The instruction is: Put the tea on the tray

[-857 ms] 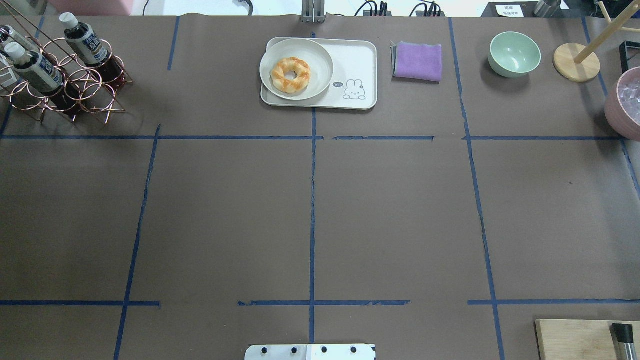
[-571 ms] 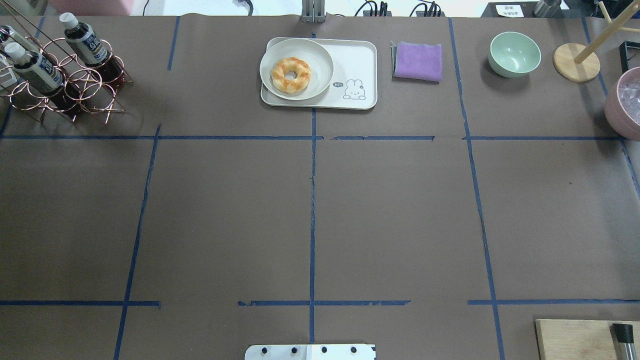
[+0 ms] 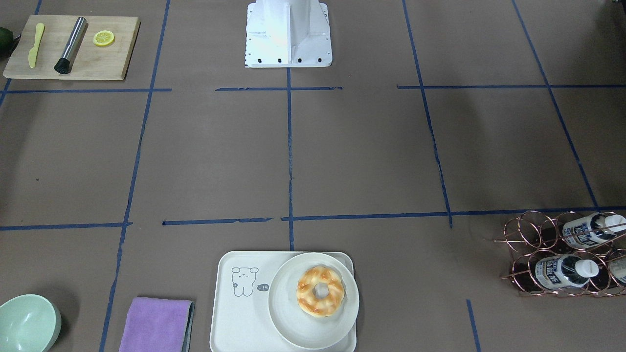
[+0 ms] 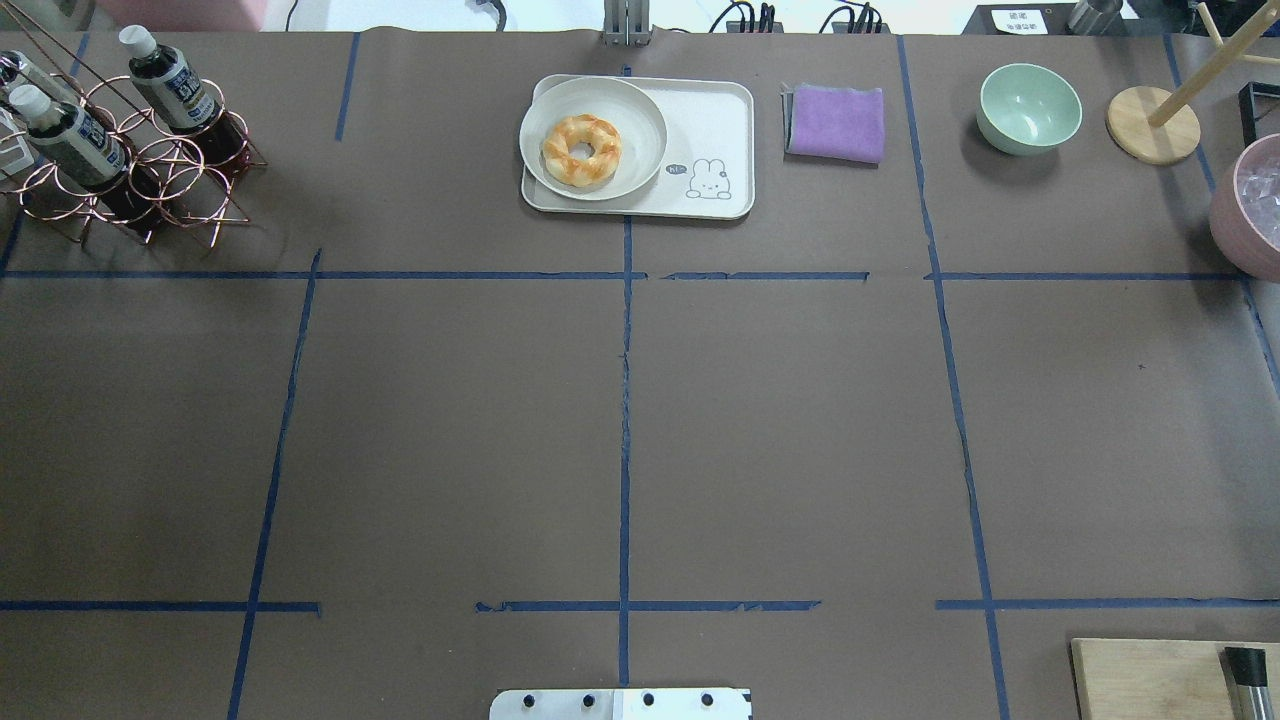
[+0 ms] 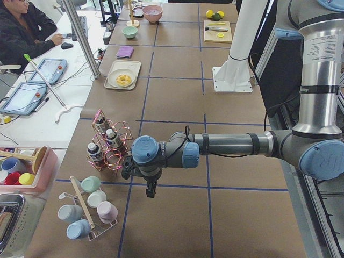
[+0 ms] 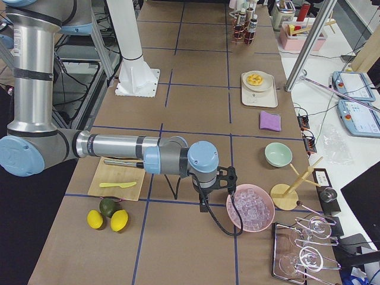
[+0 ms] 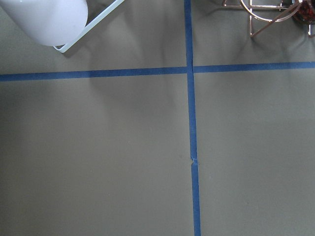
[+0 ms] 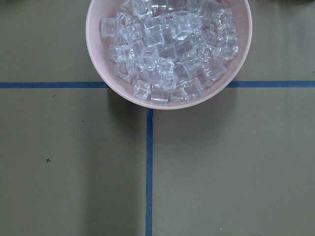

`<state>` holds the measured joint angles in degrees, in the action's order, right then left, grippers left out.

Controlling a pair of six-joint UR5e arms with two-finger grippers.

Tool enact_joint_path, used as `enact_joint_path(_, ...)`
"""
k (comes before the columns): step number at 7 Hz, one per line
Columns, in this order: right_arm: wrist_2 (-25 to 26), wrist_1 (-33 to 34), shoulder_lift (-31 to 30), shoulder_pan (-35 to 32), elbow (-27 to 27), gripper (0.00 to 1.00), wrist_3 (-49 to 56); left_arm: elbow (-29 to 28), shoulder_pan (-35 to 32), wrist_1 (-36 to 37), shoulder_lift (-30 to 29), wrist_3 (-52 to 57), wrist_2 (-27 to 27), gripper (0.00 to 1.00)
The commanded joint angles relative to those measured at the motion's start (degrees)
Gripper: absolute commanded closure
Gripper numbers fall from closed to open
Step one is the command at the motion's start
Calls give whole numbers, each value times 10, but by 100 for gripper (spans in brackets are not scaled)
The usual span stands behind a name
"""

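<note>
Here's the tabletop (image 4: 450, 420), brown and gridded with blue tape, and the tea bottles (image 4: 168, 84) are standing tilted in the copper wire rack (image 4: 190, 175) at the far left corner, white caps up, well apart from the tray (image 4: 716, 125). That tray sits at the middle of the far edge, and its left half is taken by a round plate (image 4: 640, 115) carrying a doughnut (image 4: 581, 150); the cartoon animal side lies bare. Just right of the tray is a folded purple cloth (image 4: 836, 123), then a green bowl (image 4: 1030, 108). From the left end of the table, the left end effector (image 5: 151, 189) hangs over the tabletop just beside the rack, touching none of the bottles; its fingers are wide apart. Over at the other end, the right end effector (image 6: 204, 203) hangs next to the pink bowl (image 8: 101, 59) heaped with ice cubes (image 8: 167, 46), and again its fingers are wide apart.
</note>
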<state>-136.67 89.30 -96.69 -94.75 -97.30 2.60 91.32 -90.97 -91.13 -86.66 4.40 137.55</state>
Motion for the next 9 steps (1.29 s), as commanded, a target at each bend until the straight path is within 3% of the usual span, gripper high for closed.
enact_joint_path(1, 0, 0, 1, 0, 0, 0, 0, 2, 0, 0, 0, 0, 0, 0)
enact_joint_path(4, 0, -1, 6, 1, -2, 0, 0, 14, 0, -46, -2, -10, 1, 0)
enact_joint_path(9, -1, -2, 9, 2, -7, 0, -1, 27, 57, -404, 0, -286, 6, 0)
